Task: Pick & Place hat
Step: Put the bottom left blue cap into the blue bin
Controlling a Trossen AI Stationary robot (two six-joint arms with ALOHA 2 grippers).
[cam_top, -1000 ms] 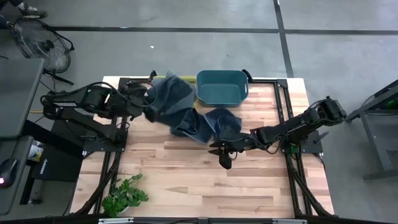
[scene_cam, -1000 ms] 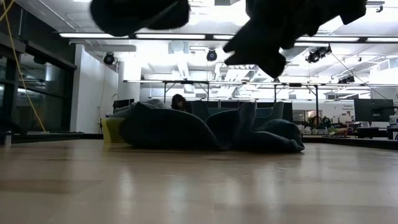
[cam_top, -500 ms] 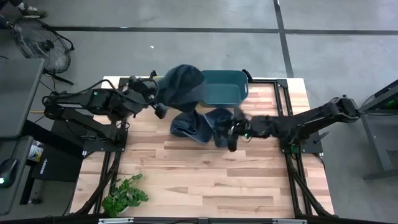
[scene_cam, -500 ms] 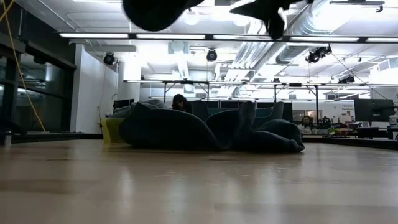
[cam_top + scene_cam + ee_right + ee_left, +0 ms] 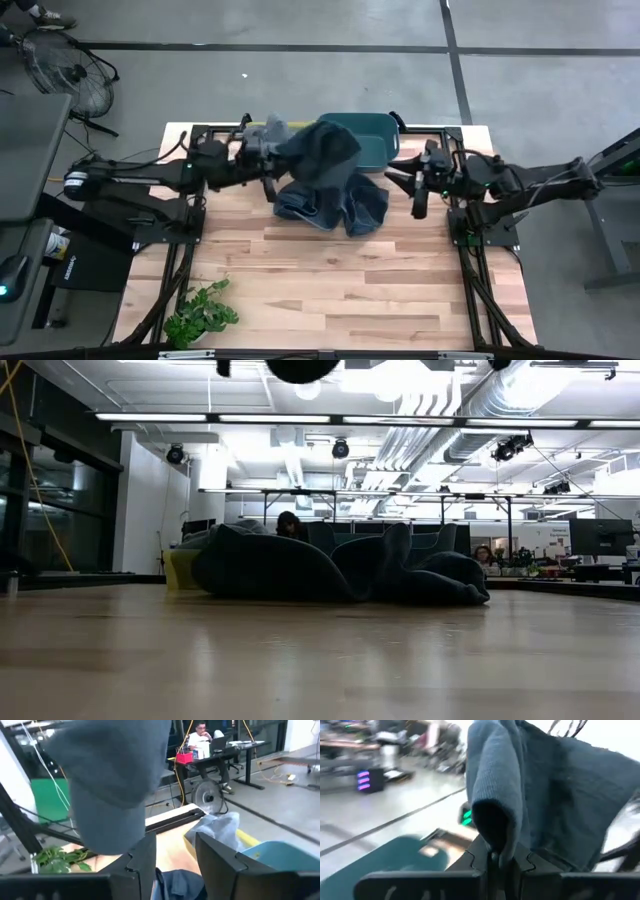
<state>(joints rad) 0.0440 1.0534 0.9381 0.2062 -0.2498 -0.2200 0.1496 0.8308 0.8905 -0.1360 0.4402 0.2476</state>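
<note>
A dark blue-grey knit hat (image 5: 322, 150) hangs in my left gripper (image 5: 271, 172), raised over the left rim of the teal bin (image 5: 375, 138). In the left wrist view the hat (image 5: 540, 785) fills the space past the shut fingers. A pile of similar hats (image 5: 330, 205) lies on the table in front of the bin, and in the low view the pile (image 5: 340, 565) rests flat on the wood. My right gripper (image 5: 417, 190) hovers open to the right of the pile, touching nothing. Its wrist view shows the raised hat (image 5: 115, 780) ahead. My left gripper pinches a folded edge of the hat (image 5: 492, 837) between its two fingers, coming level from the table's left side. The hat is lifted clear of the table and the pile, and its body droops on the far side of the fingers.
A lighter grey cloth (image 5: 262, 130) lies by the bin's left end, also seen in the right wrist view (image 5: 220, 827). A leafy green plant (image 5: 200, 315) sits at the near left corner. Bare wood spreads across the near half of the table.
My left gripper has risen and swung toward the bin, carrying the already lifted hat right until it hangs clear over the bin's left rim. My right gripper has risen and moved from the near side of the pile toward the table's far right. The pile has stayed put.
</note>
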